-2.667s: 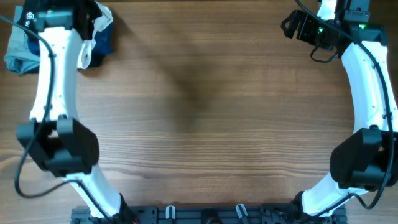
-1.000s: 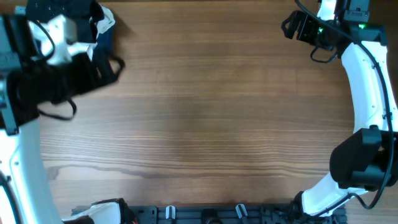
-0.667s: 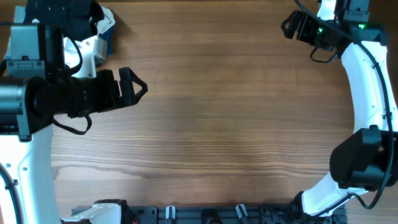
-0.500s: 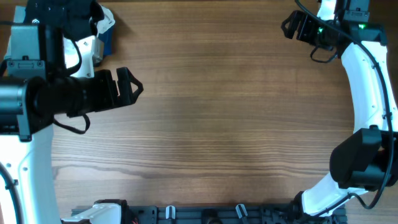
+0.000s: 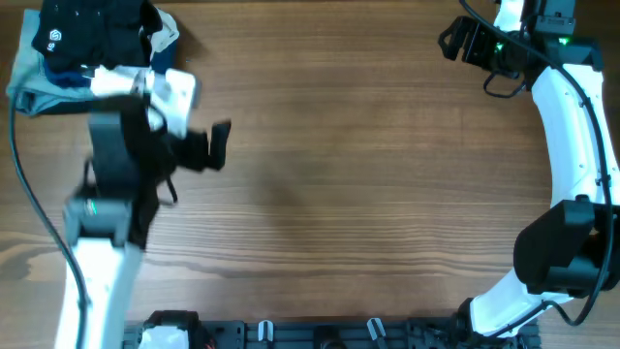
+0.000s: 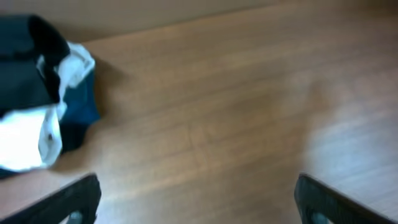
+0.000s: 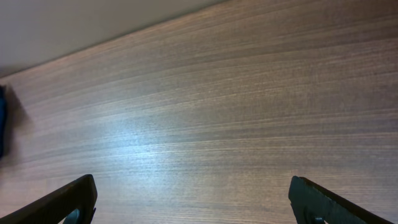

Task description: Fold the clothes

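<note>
The left end effector (image 6: 198, 190) hangs wide and empty over the surface (image 6: 217, 93); the black T-shirt (image 6: 25, 68) lies ahead-left of it. The right end effector (image 7: 193, 186) is also wide and empty.

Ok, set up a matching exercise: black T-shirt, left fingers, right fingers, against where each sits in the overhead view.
Things:
1. black T-shirt
2. left fingers
3. right fingers

Places:
a. top right corner
b. on the pile, top left corner
c. over the table, lower right of the pile

Pairs: 1-b, 2-c, 3-a
</note>
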Controlling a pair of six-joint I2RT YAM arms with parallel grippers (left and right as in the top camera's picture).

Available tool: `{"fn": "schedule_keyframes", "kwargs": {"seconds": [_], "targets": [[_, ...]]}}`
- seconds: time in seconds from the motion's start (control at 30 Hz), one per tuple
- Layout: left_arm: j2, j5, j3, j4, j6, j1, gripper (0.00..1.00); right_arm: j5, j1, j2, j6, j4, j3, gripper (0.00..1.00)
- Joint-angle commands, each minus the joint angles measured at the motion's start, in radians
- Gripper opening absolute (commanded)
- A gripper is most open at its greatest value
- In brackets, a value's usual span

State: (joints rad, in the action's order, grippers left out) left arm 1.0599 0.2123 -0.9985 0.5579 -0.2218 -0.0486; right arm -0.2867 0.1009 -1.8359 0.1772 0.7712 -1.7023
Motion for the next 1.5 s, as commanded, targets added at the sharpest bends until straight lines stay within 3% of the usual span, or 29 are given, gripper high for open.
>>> {"fn": "schedule_keyframes", "kwargs": {"seconds": [0.0,0.23,0.53,0.63,1.07,1.47], "targets": [[-0.199,0.072,0.280,-0.169,-0.032,0.035,1.00,0.009,-0.004,-0.026,-0.018,0.000,0.008,1.00],[-0.528,0.100,0.602,-0.348,-0.032,0.095,1.00,0.009,-0.004,-0.026,-0.018,0.000,0.008,1.00],[-0.758,0.101,0.765,-0.380,0.060,0.167,1.00,0.009,-0.004,-0.026,-0.018,0.000,0.008,1.00],[-0.799,0.081,0.818,-0.420,0.111,0.177,1.00,0.009,-0.004,-0.026,-0.018,0.000,0.008,1.00],[-0.891,0.049,0.988,-0.607,0.112,0.178,1.00,0.009,-0.004,-0.026,-0.018,0.000,0.008,1.00],[-1.026,0.025,0.993,-0.499,0.126,0.178,1.00,0.009,-0.004,-0.026,-0.018,0.000,0.008,1.00]]}}
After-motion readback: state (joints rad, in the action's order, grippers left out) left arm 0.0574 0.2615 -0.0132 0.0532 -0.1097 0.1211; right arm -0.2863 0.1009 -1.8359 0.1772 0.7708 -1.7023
